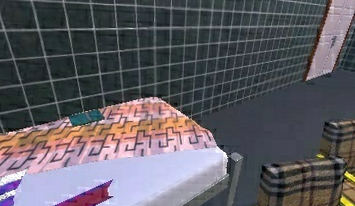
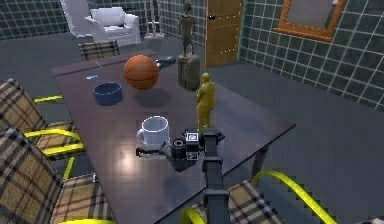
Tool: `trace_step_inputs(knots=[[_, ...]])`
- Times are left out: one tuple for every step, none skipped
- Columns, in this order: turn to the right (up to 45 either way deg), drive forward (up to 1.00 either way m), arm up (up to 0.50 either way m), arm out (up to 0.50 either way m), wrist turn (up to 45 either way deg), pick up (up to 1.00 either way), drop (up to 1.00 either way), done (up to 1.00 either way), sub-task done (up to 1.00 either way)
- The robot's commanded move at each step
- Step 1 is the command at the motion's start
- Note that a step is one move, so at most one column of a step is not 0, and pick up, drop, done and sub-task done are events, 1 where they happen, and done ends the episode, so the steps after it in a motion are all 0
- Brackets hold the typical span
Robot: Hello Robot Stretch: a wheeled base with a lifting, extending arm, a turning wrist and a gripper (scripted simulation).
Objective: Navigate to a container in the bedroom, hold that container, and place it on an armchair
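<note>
Arm side view: the dark square arm bar (image 2: 213, 185) comes up from the bottom edge, right of centre. Its fingers (image 2: 150, 153) sit mid-frame against the dark brown tabletop (image 2: 250, 125). A white ceramic mug (image 2: 154, 130) stands on the tabletop right at the fingers, so I can't tell whether they're grasping anything or even touching it. A blue round bowl (image 2: 108, 93) sits up-left of the mug, apart from it. Either one could be the container. An orange basketball (image 2: 141, 71) is just up-right of the bowl. A gold statuette (image 2: 205, 98) stands upright, right of the mug. A dark slim statue (image 2: 187, 40) is higher in frame, and its base is a grey cylinder. The white padded armchair (image 2: 108, 24) is upper left, just below the top edge. Plaid chairs (image 2: 30, 120) at left are cut off.

Forward view: the bed with orange patterned quilt (image 1: 154, 130) is cut at the left and bottom edges. There's a small teal flat thing (image 1: 85, 117) on it, too small to identify. A pale door (image 1: 333, 38) is upper right, partly cut off.
</note>
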Motion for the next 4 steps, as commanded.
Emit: trace_step_inputs(knots=[[0.0,0.00,0.22,0.00,0.0,0.00,0.00,0.00,0.00],[0.0,0.00,0.00,0.00,-45.0,0.00,0.00,0.00,0.00],[0.0,0.00,0.00,0.00,-45.0,0.00,0.00,0.00,0.00],[0.0,0.00,0.00,0.00,-3.0,0.00,0.00,0.00,0.00]])
